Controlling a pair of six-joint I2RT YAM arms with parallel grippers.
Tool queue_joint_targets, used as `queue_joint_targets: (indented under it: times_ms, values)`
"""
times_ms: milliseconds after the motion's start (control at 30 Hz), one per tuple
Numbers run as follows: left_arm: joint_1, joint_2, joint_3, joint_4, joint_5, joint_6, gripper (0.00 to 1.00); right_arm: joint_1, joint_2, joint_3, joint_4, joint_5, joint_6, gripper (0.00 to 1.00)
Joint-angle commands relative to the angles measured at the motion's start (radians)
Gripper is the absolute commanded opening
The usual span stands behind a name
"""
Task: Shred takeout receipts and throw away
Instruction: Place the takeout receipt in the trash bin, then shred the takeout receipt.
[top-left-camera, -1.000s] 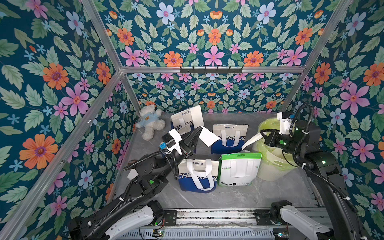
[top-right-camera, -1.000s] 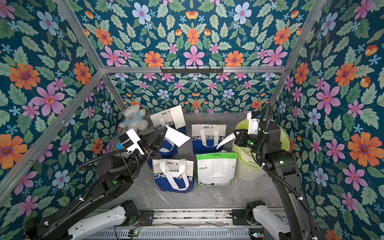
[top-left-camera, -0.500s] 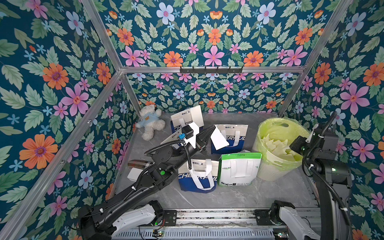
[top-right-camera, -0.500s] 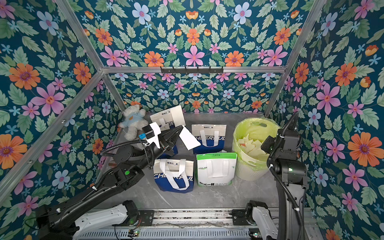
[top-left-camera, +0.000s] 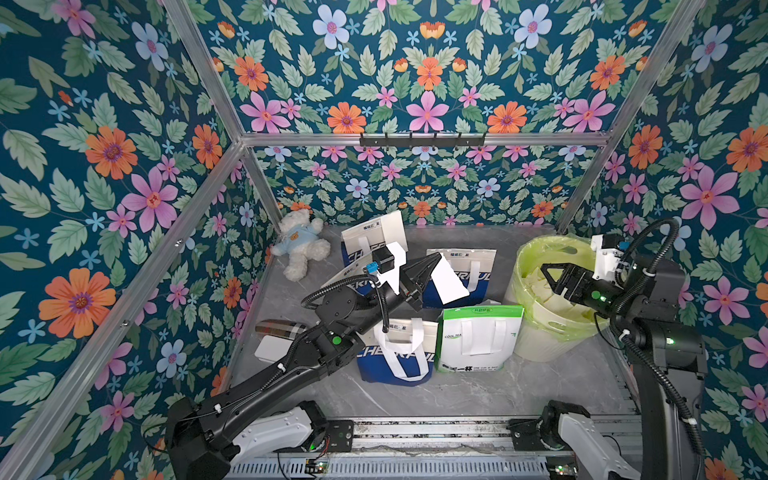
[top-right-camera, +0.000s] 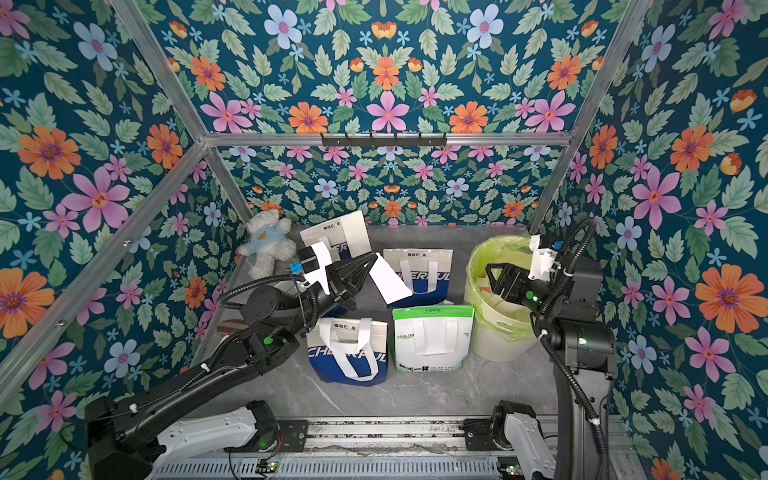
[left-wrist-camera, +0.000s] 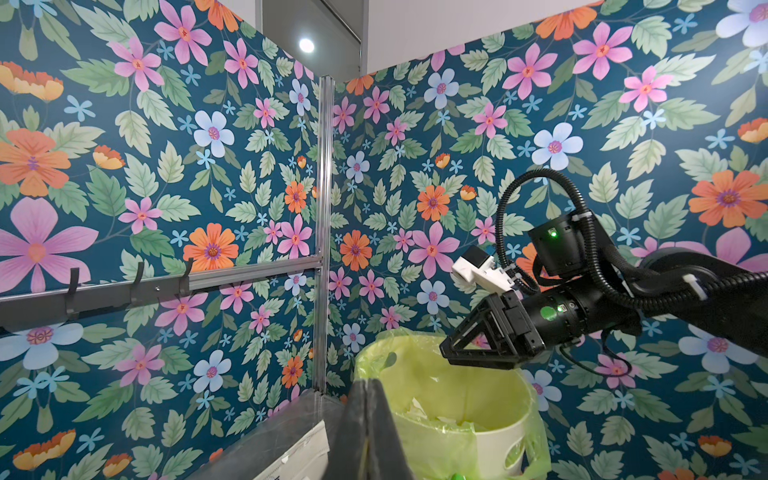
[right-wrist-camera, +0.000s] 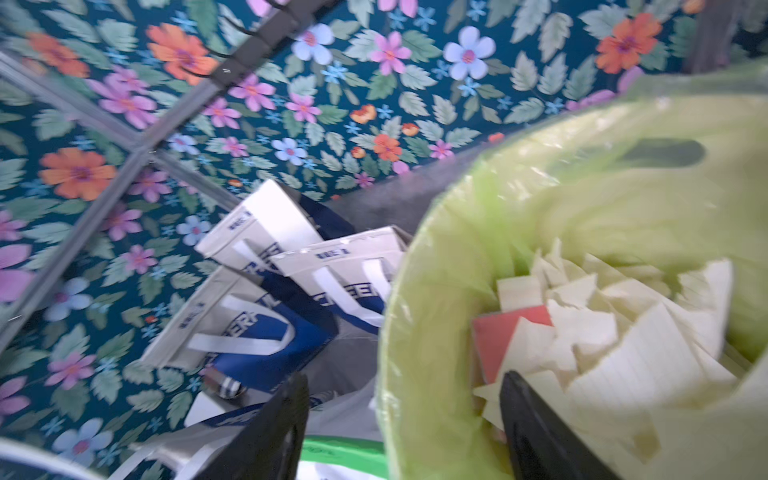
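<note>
My left gripper (top-left-camera: 436, 258) (top-right-camera: 375, 258) is shut on a white piece of takeout receipt (top-left-camera: 452, 281) (top-right-camera: 390, 281) and holds it in the air above the rear blue-and-white bag. In the left wrist view its fingers (left-wrist-camera: 353, 419) are pressed together, with the paper showing only as a thin edge. My right gripper (top-left-camera: 547, 277) (top-right-camera: 493, 277) hangs open over the cream bin with a yellow-green liner (top-left-camera: 552, 332) (top-right-camera: 498, 328) and holds nothing. Its fingers (right-wrist-camera: 536, 419) are above the bin's opening. Several torn white scraps (right-wrist-camera: 623, 353) lie in the bin.
Four blue-and-white bags and a green-and-white bag (top-left-camera: 478, 336) stand mid-table. A teddy bear (top-left-camera: 301, 245) lies at the back left. A plaid cup (top-left-camera: 276, 328) and a white box (top-left-camera: 272, 349) lie by the left wall. A hook rail (top-left-camera: 419, 139) runs along the back wall.
My right gripper held a white strip over the bin, pulled away to the right, and is now back over the bin with open jaws. My left gripper carried its receipt piece rightward.
</note>
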Motion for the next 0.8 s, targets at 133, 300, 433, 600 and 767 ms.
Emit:
queue_joint_targets:
  times_ms: [133,300,433,600,767]
  values:
    - [0.0,0.045,-0.02,0.276,-0.007,-0.229,0.0,0.007,-0.101,-0.269,1.001,-0.582,0.585,0.72]
    - [-0.001,0.079,-0.031,0.385,-0.008,-0.336,0.0,0.199,-0.057,-0.222,0.851,-0.556,0.419,0.74]
    - [-0.013,0.099,-0.014,0.375,-0.009,-0.34,0.0,0.403,0.001,-0.157,0.685,-0.435,0.228,0.74]
    - [-0.029,0.116,-0.002,0.374,-0.024,-0.342,0.0,0.491,0.045,-0.168,0.745,-0.368,0.218,0.69]
    - [-0.042,0.128,0.01,0.369,-0.023,-0.341,0.0,0.528,0.063,-0.172,0.721,-0.317,0.176,0.64]
